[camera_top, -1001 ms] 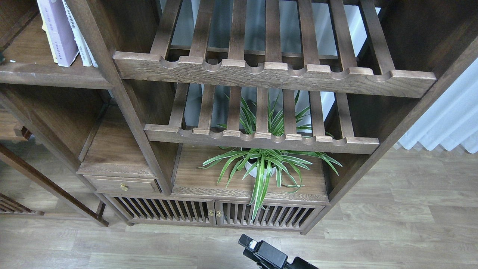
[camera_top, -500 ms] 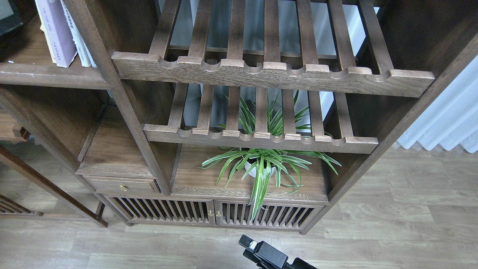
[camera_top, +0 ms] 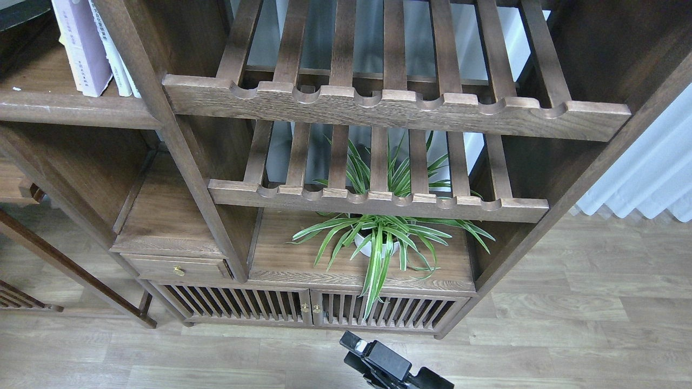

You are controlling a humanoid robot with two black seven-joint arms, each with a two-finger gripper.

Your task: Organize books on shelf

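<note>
Books upright at my top left, one arm low in view.

The shelf (camera_top: 70, 111), a solid dark board with a thick plain front edge, carries the books (camera_top: 89, 46) standing upright against the right-hand post, spines facing me, long axes vertical; bare board lies left of them. My pincer (camera_top: 373, 359) at bottom centre looks dark and end-on; I cannot tell its opening.

Three books (camera_top: 89, 46) are seen standing upright on the solid dark-brown shelf (camera_top: 70, 111) at upper left, while a spider plant (camera_top: 378, 237) is set beneath two slatted racks (camera_top: 394, 108).
</note>
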